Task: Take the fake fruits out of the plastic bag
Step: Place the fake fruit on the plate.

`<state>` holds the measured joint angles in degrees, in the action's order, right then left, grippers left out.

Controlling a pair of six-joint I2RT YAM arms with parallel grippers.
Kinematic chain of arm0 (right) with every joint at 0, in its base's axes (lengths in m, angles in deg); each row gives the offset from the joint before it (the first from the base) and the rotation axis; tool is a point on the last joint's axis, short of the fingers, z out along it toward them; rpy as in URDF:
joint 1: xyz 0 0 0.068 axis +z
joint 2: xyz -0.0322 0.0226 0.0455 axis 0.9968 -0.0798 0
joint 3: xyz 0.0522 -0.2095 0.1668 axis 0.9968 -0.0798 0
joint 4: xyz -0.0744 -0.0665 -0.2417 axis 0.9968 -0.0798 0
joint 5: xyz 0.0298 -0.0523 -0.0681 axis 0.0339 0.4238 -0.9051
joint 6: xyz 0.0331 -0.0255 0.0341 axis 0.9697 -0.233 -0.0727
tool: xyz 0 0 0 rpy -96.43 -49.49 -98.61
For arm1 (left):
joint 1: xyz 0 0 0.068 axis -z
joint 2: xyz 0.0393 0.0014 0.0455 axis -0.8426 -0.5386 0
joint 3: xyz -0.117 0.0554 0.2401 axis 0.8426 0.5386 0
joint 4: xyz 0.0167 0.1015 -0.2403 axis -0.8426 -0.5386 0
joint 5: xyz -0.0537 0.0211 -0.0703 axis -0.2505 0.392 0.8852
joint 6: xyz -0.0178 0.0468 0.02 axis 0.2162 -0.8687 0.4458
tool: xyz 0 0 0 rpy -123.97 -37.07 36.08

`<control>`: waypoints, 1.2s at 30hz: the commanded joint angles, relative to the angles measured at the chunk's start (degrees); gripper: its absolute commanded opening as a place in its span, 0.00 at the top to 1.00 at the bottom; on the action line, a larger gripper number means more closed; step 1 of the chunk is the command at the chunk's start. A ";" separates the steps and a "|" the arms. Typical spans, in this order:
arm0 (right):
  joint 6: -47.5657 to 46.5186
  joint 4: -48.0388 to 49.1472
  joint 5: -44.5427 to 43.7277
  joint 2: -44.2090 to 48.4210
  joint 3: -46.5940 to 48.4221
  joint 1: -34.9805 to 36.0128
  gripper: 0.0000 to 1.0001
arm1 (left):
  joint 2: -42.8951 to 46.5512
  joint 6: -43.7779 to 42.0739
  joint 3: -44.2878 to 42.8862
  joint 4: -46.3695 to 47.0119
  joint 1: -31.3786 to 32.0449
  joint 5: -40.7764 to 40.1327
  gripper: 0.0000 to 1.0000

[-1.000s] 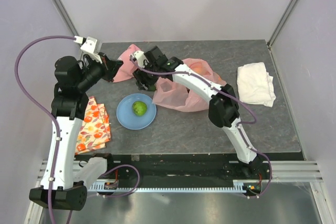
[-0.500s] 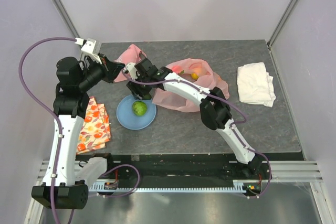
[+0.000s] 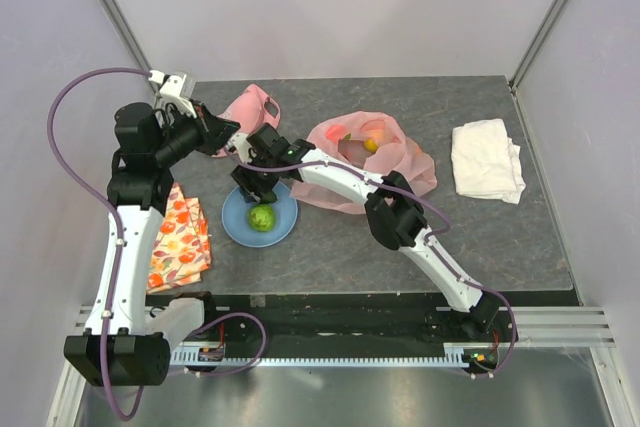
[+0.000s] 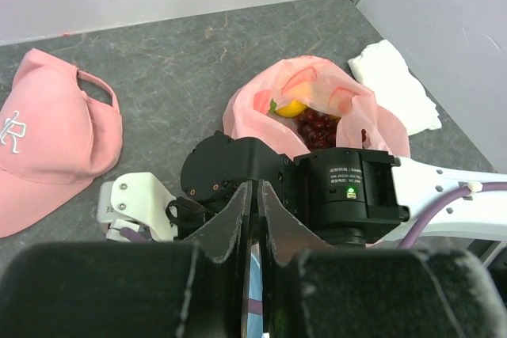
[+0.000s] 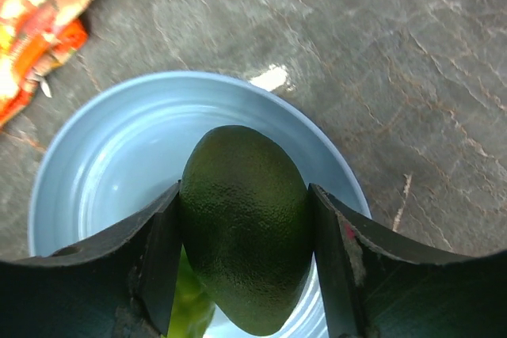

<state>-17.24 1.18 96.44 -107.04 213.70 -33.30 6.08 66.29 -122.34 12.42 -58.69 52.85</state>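
Plastic bag (image 3: 410,162) lies open-mouthed on surface (image 3: 480,237), just right of blue plate (image 3: 232,230); lemon (image 4: 291,107) and grape bunch (image 4: 318,126) inside. Avocado (image 5: 245,227) is out of bag, clamped across its short axis by right end effector (image 5: 245,263), long axis along fingers, directly above plate. Green round fruit (image 3: 262,217) on plate, partly under it. Next move likely straight release. Left end effector (image 4: 253,219) has fingers all but together, holds nothing, hovers high above surface.

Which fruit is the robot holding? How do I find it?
Find the blue plate left of the pink bag. Just over it, the right gripper pinches a dark green avocado. It's darker and longer than the round light-green fruit lying on the plate.
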 commanded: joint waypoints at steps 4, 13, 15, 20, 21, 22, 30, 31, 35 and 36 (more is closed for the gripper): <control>1.47 2.49 1.37 0.93 3.50 1.23 0.32 | -0.57 2.57 -1.40 2.62 -0.21 1.89 0.88; 8.15 5.39 5.15 -0.04 2.19 3.69 0.32 | 0.13 2.66 -1.40 2.79 -0.21 2.07 0.88; 8.94 5.66 5.33 -0.39 1.92 4.22 0.31 | 0.31 2.39 -1.31 2.44 -0.22 2.16 0.88; 10.17 5.66 4.98 -1.09 1.13 4.48 0.29 | 0.66 2.04 -1.04 2.09 -0.30 1.98 0.88; 10.61 5.66 5.06 -1.18 1.04 4.48 0.28 | 0.66 2.04 -0.96 2.09 -0.30 1.98 0.87; 12.01 5.66 5.24 -1.18 0.78 4.48 0.28 | 0.58 2.04 -0.87 2.09 -0.30 2.07 0.87; 18.08 6.19 6.03 -1.36 0.16 4.75 0.18 | -0.48 2.83 -1.04 2.61 -0.30 1.98 0.87; 18.35 6.19 6.12 -1.10 0.08 4.66 0.18 | -0.65 3.01 -1.22 2.79 -0.30 1.98 0.87; 18.09 5.57 6.55 1.62 -1.15 4.31 0.16 | -0.83 3.27 -1.83 3.14 -0.30 2.25 0.87; 18.17 5.48 7.78 3.02 -1.16 4.13 0.16 | -1.00 3.27 -1.92 3.23 -0.30 2.33 0.87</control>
<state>-0.65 5.55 101.45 -108.04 213.55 -28.69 5.40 67.54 -122.34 13.42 -58.69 53.22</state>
